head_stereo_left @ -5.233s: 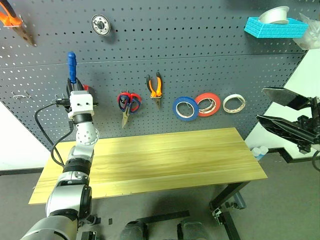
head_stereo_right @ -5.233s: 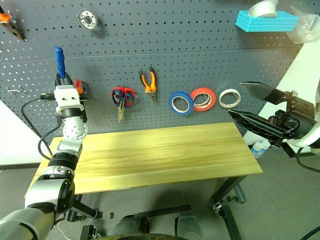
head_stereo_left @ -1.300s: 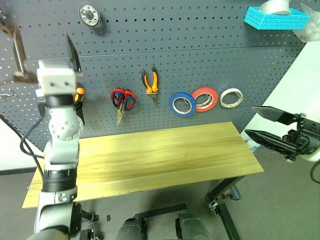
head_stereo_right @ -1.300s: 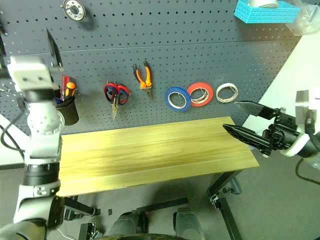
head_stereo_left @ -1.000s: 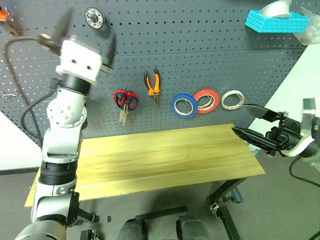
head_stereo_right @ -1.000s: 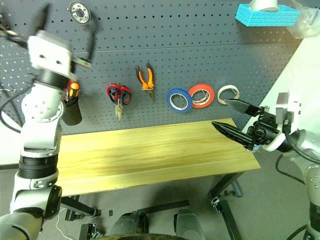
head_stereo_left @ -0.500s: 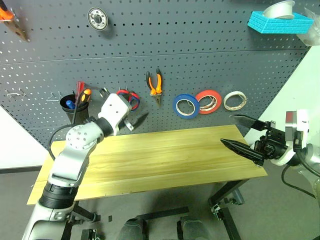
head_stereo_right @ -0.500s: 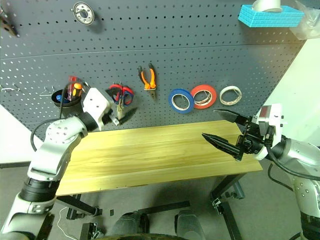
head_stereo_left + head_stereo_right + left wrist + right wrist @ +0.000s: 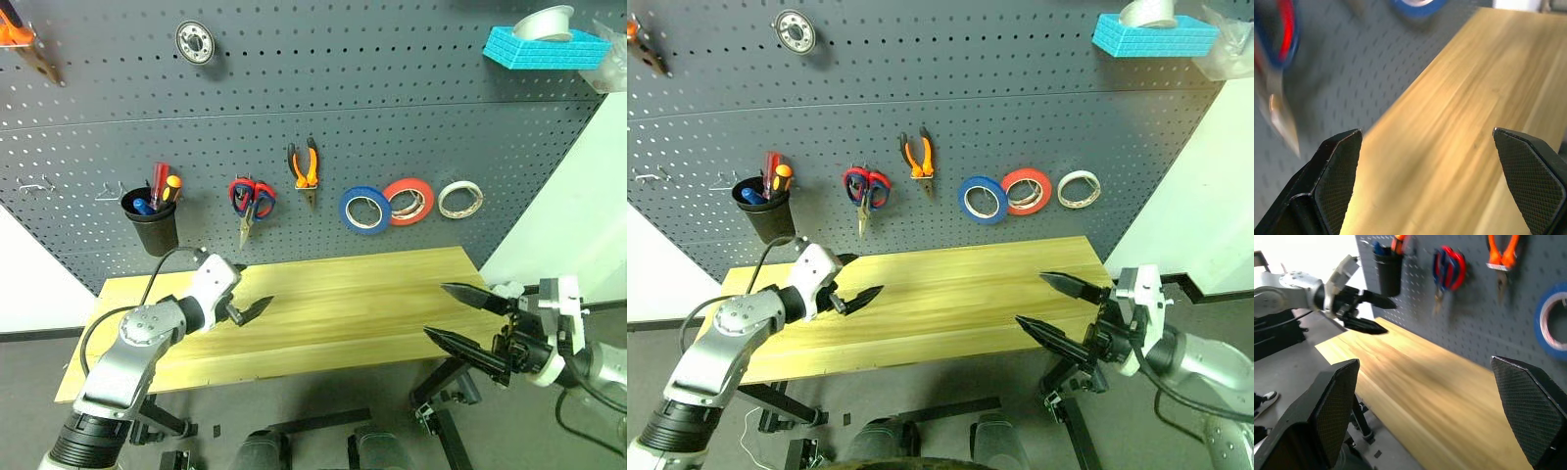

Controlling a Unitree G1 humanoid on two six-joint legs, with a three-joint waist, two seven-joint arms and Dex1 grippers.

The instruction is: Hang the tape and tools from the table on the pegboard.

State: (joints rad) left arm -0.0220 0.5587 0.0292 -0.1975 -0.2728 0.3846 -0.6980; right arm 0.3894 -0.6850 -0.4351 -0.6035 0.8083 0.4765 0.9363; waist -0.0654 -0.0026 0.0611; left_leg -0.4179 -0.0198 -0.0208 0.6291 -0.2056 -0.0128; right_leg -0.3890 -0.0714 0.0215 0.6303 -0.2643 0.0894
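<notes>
On the dark grey pegboard [image 9: 421, 117] hang the blue tape [image 9: 364, 209], the orange-handled pliers [image 9: 303, 168] and scissors [image 9: 251, 199] with dark blue and red handles bunched together. A blue-handled screwdriver [image 9: 140, 206] stands in a black cup [image 9: 154, 225] on the board. My left gripper [image 9: 253, 286] is open and empty, well above the left part of the wooden table [image 9: 343, 294]. My right gripper [image 9: 435, 310] is open and empty beside the table's front right corner. The left wrist view looks between its fingers [image 9: 1337, 171] at bare wood.
A red-orange roll [image 9: 408, 200] and a white roll [image 9: 459, 199] hang right of the blue one. Red and orange screwdrivers [image 9: 163, 184] share the cup. A turquoise shelf block [image 9: 542, 44], a metal disc [image 9: 195, 42] and an orange-handled tool [image 9: 20, 39] sit high on the board.
My left arm swung down from the cup on the pegboard to well above the table. My right gripper sank and drew back toward the table's front right corner. The left gripper opened; the right stayed open.
</notes>
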